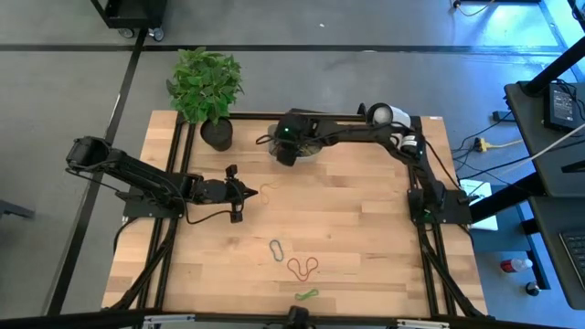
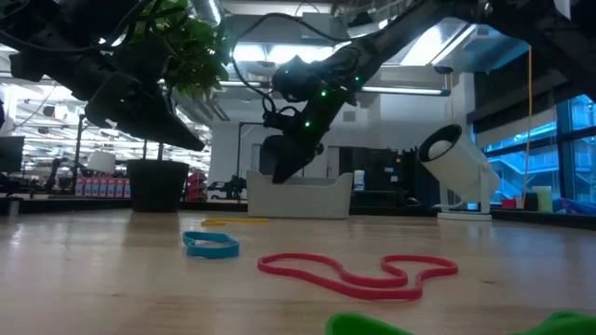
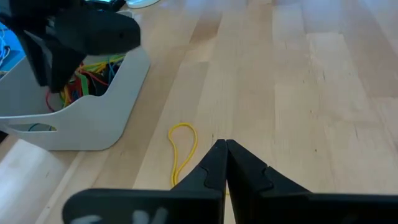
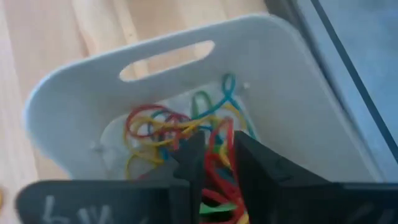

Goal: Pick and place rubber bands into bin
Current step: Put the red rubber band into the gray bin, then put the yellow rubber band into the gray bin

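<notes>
The bin (image 4: 261, 68), a pale plastic tray with a slot handle, stands at the table's far middle and holds a heap of coloured rubber bands (image 4: 168, 130). My right gripper (image 4: 217, 146) hangs open just over that heap, pointing down into the bin (image 1: 302, 146). More rubber bands lie flat on the wood: a yellow one (image 1: 268, 188), a blue one (image 1: 277, 249), a red one (image 1: 303, 267) and a green one (image 1: 306, 294). My left gripper (image 3: 225, 149) is shut and empty, just left of the yellow band (image 3: 183, 149). My right gripper has red bands (image 4: 219, 171) showing in the gap between its open fingers, over the heap in the bin. I cannot tell whether the fingers touch them.
A black plant pot (image 1: 217, 134) with a leafy plant stands left of the bin. A white round camera (image 1: 379, 114) sits at the far right. Open wood lies between the bin and the bands near the front edge.
</notes>
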{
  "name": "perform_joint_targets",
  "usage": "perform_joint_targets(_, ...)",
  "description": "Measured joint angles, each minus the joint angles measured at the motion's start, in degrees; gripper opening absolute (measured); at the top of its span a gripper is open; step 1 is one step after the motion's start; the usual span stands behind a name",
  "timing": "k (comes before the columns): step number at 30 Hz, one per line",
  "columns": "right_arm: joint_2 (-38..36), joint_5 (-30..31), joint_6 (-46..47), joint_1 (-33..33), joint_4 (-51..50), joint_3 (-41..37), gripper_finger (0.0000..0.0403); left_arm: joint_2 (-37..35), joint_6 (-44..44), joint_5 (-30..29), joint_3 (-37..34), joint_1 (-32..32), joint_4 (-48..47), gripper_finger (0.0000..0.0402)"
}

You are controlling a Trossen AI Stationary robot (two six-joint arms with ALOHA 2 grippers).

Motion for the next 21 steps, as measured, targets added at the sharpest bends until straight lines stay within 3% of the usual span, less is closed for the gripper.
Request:
perform_joint_targets(4, -1.9, 0.0, -0.2, -0.3, -2.8, 0.1, 0.012, 0.0, 0.0, 0.0, 0.0, 0.0, -0.1, 0.0001)
perform_joint_targets(9, -5.8, 0.0, -0.8, -0.3, -12.2, 0.0, 0.0124, 0.0, 0.2, 0.0, 0.0, 0.0, -0.2, 0.0005)
perform_joint_targets(17, -13.6, 0.0, 1.6, 2.4, -21.8, -0.1, 0.0088, 0.0, 0.1, 0.0, 0.0, 0.0, 0.1, 0.0002)
perform_joint_targets(21, -19.5, -0.6, 3.1, 6.5, -22.1, -7.1, 0.0058, 0.5, 0.0, -0.1, 0.0, -1.1, 0.2, 0.0002)
